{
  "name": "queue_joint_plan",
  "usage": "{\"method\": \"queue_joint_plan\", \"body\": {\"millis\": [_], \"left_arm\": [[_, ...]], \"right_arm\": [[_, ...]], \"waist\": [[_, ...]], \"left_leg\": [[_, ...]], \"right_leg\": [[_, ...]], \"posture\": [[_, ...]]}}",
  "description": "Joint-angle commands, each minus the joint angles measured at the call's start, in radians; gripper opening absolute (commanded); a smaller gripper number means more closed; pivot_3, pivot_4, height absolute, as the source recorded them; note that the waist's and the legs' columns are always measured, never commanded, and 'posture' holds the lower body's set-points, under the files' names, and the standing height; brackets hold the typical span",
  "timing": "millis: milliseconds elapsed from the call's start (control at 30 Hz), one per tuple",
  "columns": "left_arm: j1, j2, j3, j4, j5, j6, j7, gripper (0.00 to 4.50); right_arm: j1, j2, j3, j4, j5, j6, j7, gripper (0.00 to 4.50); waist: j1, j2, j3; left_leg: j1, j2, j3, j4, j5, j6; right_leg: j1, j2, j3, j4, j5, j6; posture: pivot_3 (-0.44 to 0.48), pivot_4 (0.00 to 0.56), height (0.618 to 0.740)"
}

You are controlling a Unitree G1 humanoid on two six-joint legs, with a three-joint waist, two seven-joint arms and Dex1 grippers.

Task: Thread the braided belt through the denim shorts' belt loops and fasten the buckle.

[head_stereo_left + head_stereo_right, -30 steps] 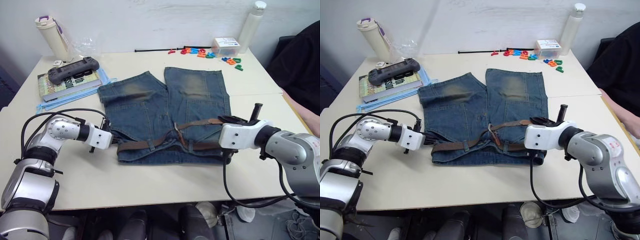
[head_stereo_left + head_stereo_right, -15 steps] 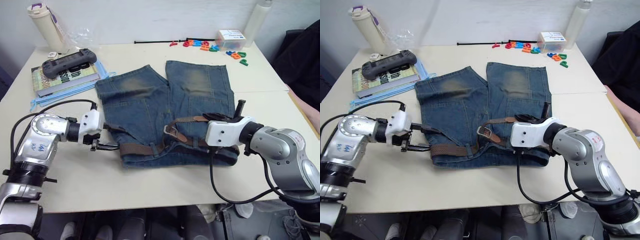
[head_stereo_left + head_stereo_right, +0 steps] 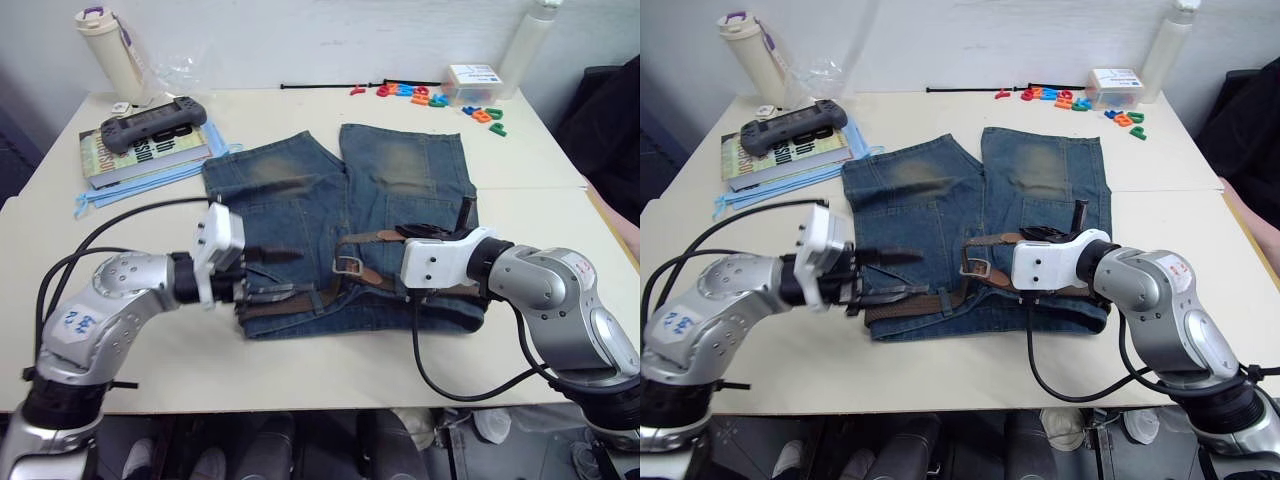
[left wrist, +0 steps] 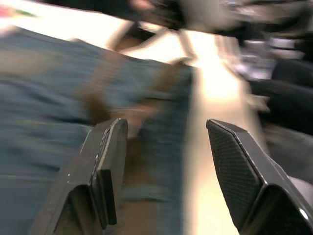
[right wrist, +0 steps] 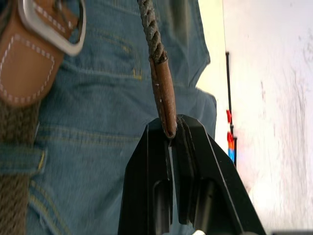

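Observation:
The denim shorts point(image 3: 300, 190) lie flat mid-table, waistband toward me. The braided belt point(image 3: 300, 301) runs along the waistband, and its silver buckle point(image 3: 348, 266) rests near the middle. A belt loop point(image 5: 22, 161) crosses the strap in the right wrist view. My right gripper point(image 5: 171, 129) is shut on the belt's brown leather tip point(image 5: 164, 95), just right of the buckle, where it shows as point(image 3: 425, 233). Above the waistband's left end, my left gripper point(image 3: 280, 273) stands open with nothing between its fingers point(image 4: 110, 161).
At the back left a book point(image 3: 140, 155) carries a game controller point(image 3: 150, 118), on a light-blue cloth point(image 3: 130, 185), beside a bottle point(image 3: 110, 45). Coloured letters point(image 3: 420, 95), a small box point(image 3: 475, 78) and a black cord point(image 3: 320, 87) lie at the back. A person's dark sleeve point(image 3: 610, 120) is at the right.
My left gripper has opened, let go of the belt's left end and moved right over the waistband. The right gripper keeps its hold on the belt tip. The camera has shifted.

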Motion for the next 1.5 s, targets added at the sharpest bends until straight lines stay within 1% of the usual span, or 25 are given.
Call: {"method": "queue_joint_plan", "body": {"millis": [33, 133, 200, 400, 500, 667, 733, 767, 800, 867, 933, 1100, 1233, 1333, 1367, 1400, 1433, 1500], "left_arm": [[0.016, -0.106, -0.085, -0.083, 0.107, -0.018, 0.157, 2.90], [0.013, -0.201, -0.135, -0.128, 0.186, 0.027, 0.298, 2.90], [0.006, -0.232, -0.158, -0.139, 0.235, 0.044, 0.357, 2.90], [-0.022, -0.280, -0.191, -0.099, 0.329, 0.044, 0.410, 2.90], [-0.033, -0.296, -0.203, -0.074, 0.353, 0.044, 0.411, 2.90], [-0.070, -0.350, -0.226, -0.013, 0.405, 0.034, 0.429, 2.90], [-0.069, -0.359, -0.235, -0.009, 0.411, 0.036, 0.416, 2.36], [-0.068, -0.362, -0.237, -0.009, 0.413, 0.037, 0.411, 1.97], [-0.068, -0.362, -0.240, -0.006, 0.418, 0.037, 0.407, 1.71], [-0.069, -0.366, -0.242, 0.006, 0.428, 0.037, 0.403, 0.78], [-0.072, -0.368, -0.239, 0.017, 0.435, 0.036, 0.400, 0.04], [-0.083, -0.372, -0.234, 0.040, 0.439, 0.042, 0.393, 0.04], [-0.090, -0.397, -0.206, 0.061, 0.408, 0.061, 0.392, 0.04], [-0.088, -0.414, -0.184, 0.066, 0.373, 0.074, 0.381, 0.00], [-0.087, -0.420, -0.175, 0.064, 0.356, 0.080, 0.373, 0.00], [-0.083, -0.426, -0.168, 0.059, 0.335, 0.089, 0.362, 0.00], [-0.079, -0.428, -0.163, 0.053, 0.317, 0.100, 0.349, 0.00], [-0.073, -0.426, -0.162, 0.043, 0.302, 0.112, 0.328, 0.00]], "right_arm": [[-0.030, 0.005, -0.002, -0.013, -0.021, -0.009, -0.005, 0.00], [-0.040, 0.006, 0.002, -0.017, -0.030, -0.009, 0.002, 0.00], [-0.044, 0.004, 0.000, -0.021, -0.033, -0.008, 0.006, 0.00], [-0.050, 0.013, 0.005, -0.022, -0.041, -0.011, 0.008, 0.00], [-0.053, 0.017, 0.009, -0.019, -0.044, -0.015, 0.008, 0.00], [-0.053, 0.026, 0.011, -0.024, -0.044, -0.019, 0.005, 0.00], [-0.055, 0.029, 0.011, -0.024, -0.046, -0.018, 0.003, 0.00], [-0.055, 0.030, 0.011, -0.023, -0.046, -0.019, 0.003, 0.00], [-0.055, 0.032, 0.011, -0.024, -0.047, -0.019, 0.002, 0.00], [-0.053, 0.036, 0.010, -0.027, -0.050, -0.017, 0.002, 0.00], [-0.053, 0.039, 0.010, -0.028, -0.053, -0.014, 0.002, 0.00], [-0.051, 0.059, 0.002, -0.046, -0.042, 0.016, 0.006, 0.00], [-0.034, 0.108, -0.019, -0.079, -0.021, 0.098, -0.007, 0.00], [-0.013, 0.159, -0.060, -0.106, 0.002, 0.203, -0.020, 1.14], [0.003, 0.179, -0.082, -0.120, 0.014, 0.268, -0.015, 1.58], [0.026, 0.188, -0.102, -0.135, 0.027, 0.327, 0.000, 2.17], [0.046, 0.195, -0.118, -0.148, 0.034, 0.377, 0.011, 2.47], [0.069, 0.224, -0.145, -0.170, 0.042, 0.461, 0.012, 3.44]], "waist": [[0.003, -0.001, 0.000], [0.004, -0.001, 0.001], [0.003, -0.001, 0.001], [0.000, -0.001, 0.001], [-0.001, -0.001, 0.001], [0.004, -0.002, 0.001], [0.003, -0.002, 0.001], [0.002, -0.002, 0.001], [0.002, -0.002, 0.001], [0.002, -0.002, 0.001], [0.002, -0.002, 0.001], [0.003, -0.002, 0.001], [0.003, -0.002, 0.001], [0.002, -0.002, 0.001], [0.002, -0.002, 0.001], [0.002, -0.002, 0.001], [0.003, -0.002, 0.001], [0.005, -0.002, 0.001]], "left_leg": [[0.000, 0.000, 0.000, 0.000, 0.000, 0.000], [-0.001, -0.001, 0.000, 0.001, -0.001, 0.001], [-0.001, 0.000, 0.000, 0.002, -0.001, 0.001], [0.000, 0.000, 0.001, 0.005, -0.001, 0.000], [0.000, 0.000, 0.001, 0.006, -0.001, 0.000], [-0.001, -0.001, 0.001, 0.007, -0.001, 0.000], [-0.001, -0.001, 0.001, 0.007, -0.001, 0.000], [-0.001, -0.001, 0.001, 0.007, -0.001, 0.000], [-0.001, 0.000, 0.001, 0.007, -0.001, 0.000], [-0.001, 0.000, 0.001, 0.008, -0.001, 0.000], [-0.001, -0.001, 0.001, 0.008, -0.001, 0.000], [-0.001, -0.001, 0.001, 0.008, -0.001, 0.000], [-0.001, -0.001, 0.001, 0.008, -0.001, 0.000], [-0.001, -0.001, 0.001, 0.008, -0.001, 0.000], [-0.001, -0.001, 0.001, 0.008, -0.001, 0.000], [-0.001, -0.001, 0.001, 0.008, -0.001, 0.000], [-0.001, -0.001, 0.001, 0.008, -0.001, 0.000], [-0.001, -0.001, 0.001, 0.008, -0.001, 0.000]], "right_leg": [[0.000, 0.000, 0.000, 0.000, 0.000, 0.000], [0.000, 0.000, 0.000, -0.001, 0.000, 0.001], [0.000, 0.000, 0.000, -0.001, 0.000, 0.001], [0.000, 0.001, 0.000, 0.003, 0.000, 0.001], [0.000, 0.001, 0.000, 0.004, 0.000, 0.001], [0.000, 0.001, 0.000, 0.005, 0.000, 0.001], [0.000, 0.001, 0.000, 0.005, 0.000, 0.001], [0.000, 0.001, 0.000, 0.005, 0.000, 0.001], [0.000, 0.001, 0.000, 0.005, 0.000, 0.001], [0.000, 0.001, 0.000, 0.005, 0.000, 0.001], [0.000, 0.001, 0.000, 0.006, 0.000, 0.001], [0.000, 0.001, 0.000, 0.006, 0.000, 0.001], [0.000, 0.001, 0.000, 0.006, 0.000, 0.001], [0.000, 0.001, 0.000, 0.006, 0.000, 0.001], [0.000, 0.001, 0.000, 0.006, 0.000, 0.001], [0.000, 0.001, 0.000, 0.006, 0.000, 0.001], [0.000, 0.001, 0.000, 0.006, 0.000, 0.001], [0.000, 0.001, 0.000, 0.006, 0.000, 0.001]], "posture": [[0.000, 0.150, 0.654], [0.000, 0.150, 0.654], [0.000, 0.150, 0.654], [0.000, 0.150, 0.654], [0.000, 0.150, 0.654], [0.000, 0.150, 0.654], [0.000, 0.150, 0.654], [0.000, 0.150, 0.654], [0.000, 0.150, 0.654], [0.000, 0.150, 0.654], [0.000, 0.150, 0.654], [0.000, 0.150, 0.654], [0.000, 0.150, 0.654], [0.000, 0.150, 0.654], [0.000, 0.150, 0.654], [0.000, 0.150, 0.654], [0.000, 0.150, 0.654], [0.000, 0.150, 0.654]]}}
